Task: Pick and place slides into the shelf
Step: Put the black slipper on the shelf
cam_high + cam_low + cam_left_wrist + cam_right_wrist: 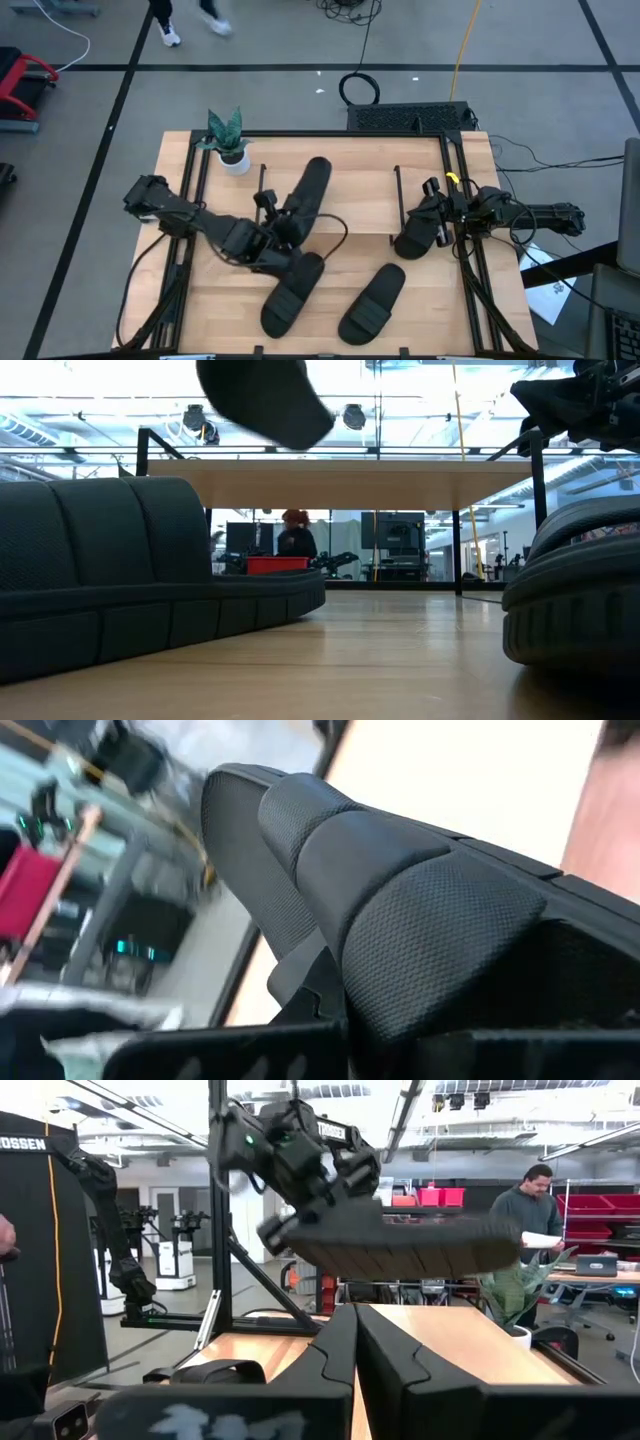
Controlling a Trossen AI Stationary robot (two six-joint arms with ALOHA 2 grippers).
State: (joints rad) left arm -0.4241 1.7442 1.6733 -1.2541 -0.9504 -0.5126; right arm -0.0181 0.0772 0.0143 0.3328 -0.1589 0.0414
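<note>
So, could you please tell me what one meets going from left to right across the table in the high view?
Left arm base → potted plant → left gripper holding a slide up → slide lying flat → slide lying under the right gripper → right gripper.

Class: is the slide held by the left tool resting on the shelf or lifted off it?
Lifted. The slide hangs in the left tool, clear air between it and the shelf.
</note>
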